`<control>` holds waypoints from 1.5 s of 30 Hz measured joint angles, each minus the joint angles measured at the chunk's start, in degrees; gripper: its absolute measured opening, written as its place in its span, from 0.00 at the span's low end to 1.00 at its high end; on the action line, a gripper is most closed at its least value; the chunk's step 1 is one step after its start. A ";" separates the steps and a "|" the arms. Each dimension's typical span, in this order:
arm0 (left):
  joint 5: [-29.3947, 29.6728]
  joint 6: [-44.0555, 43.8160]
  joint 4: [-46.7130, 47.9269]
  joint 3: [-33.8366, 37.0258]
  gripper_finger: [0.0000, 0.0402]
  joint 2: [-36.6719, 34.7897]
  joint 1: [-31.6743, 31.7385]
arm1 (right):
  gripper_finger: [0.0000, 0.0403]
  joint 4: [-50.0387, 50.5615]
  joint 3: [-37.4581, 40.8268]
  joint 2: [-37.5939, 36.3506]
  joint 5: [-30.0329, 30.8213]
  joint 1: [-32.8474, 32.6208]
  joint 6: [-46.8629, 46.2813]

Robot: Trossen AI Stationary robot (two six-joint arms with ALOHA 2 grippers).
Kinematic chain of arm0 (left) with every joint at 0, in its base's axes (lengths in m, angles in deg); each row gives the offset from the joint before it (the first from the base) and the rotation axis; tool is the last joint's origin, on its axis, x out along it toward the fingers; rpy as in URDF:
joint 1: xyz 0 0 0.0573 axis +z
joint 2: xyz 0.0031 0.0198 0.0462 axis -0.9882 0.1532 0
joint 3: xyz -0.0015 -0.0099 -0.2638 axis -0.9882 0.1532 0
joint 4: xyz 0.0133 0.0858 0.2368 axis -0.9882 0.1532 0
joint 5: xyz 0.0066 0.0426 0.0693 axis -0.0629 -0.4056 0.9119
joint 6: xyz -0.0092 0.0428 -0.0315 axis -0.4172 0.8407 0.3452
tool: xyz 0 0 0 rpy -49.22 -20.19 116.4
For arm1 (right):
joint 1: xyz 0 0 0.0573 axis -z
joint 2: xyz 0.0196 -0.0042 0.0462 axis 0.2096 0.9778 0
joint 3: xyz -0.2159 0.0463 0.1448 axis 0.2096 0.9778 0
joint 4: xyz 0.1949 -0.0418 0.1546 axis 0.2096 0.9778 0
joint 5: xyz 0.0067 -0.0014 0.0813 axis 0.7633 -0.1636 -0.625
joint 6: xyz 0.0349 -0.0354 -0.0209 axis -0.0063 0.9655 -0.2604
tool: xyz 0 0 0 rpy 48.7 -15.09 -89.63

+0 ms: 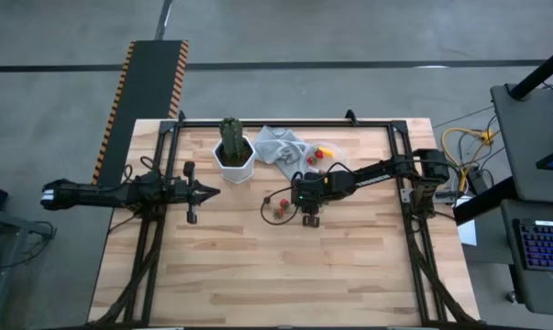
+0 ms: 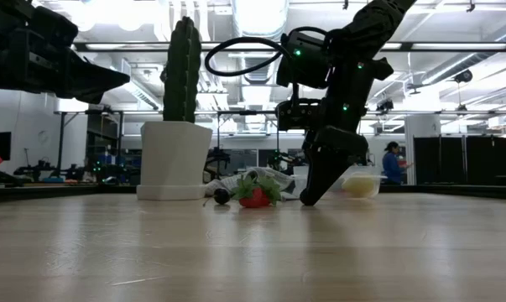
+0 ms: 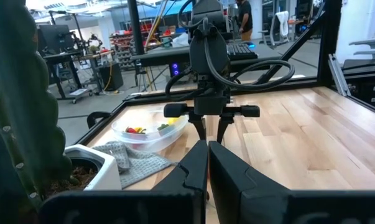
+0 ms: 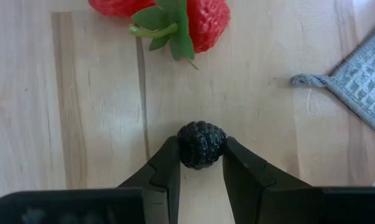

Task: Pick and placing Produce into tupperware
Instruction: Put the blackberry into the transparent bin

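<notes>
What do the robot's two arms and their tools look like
Both arms are dark, nearly black, jointed links. The right arm carries a looping black cable and small green lights near its wrist. Each tool, left tool and right tool, has two tapered matte black fingers.

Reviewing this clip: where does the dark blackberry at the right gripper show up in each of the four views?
High view: hidden under the right gripper, mid-table.
Low view: not distinguishable; only the gripper's tips meet the wood at centre right.
Left wrist view: not visible; the right gripper stands at picture centre.
Right wrist view: blackberry at lower centre, pinched between both fingers.
Shared landmark: the grey cloth, seen in the high and both wrist views.
</notes>
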 joint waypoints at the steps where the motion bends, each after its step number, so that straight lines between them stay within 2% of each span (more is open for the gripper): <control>1: 0.00 0.00 0.00 0.00 0.00 0.01 0.01 | 0.21 -0.04 -0.02 0.00 0.10 0.02 -0.20; 5: 0.00 0.00 0.00 0.00 0.00 -0.01 -0.01 | 0.20 0.52 -0.15 -0.26 0.08 0.02 -0.99; 8: 0.00 0.00 0.00 0.00 0.00 -0.01 -0.01 | 0.16 3.48 -1.50 -0.76 0.50 0.14 -1.64; 15: 0.02 0.00 -0.02 0.00 0.00 -0.09 -0.01 | 0.09 10.32 -6.44 -5.20 5.79 1.22 0.27; 19: 0.02 0.00 0.03 0.00 0.00 0.03 0.01 | 0.02 10.92 -7.29 -7.53 1.36 2.28 2.91; 34: 0.02 0.00 0.00 0.00 0.00 -0.05 -0.01 | 0.02 9.23 -6.87 -8.24 -0.88 2.40 3.64; 39: 0.00 0.00 0.00 0.00 0.00 -0.05 0.01 | 0.09 3.81 -6.21 -8.20 -4.50 2.31 3.59; 45: 0.02 0.00 0.00 0.00 0.00 -0.05 -0.01 | 0.30 3.85 -6.09 -8.20 -4.47 2.27 3.77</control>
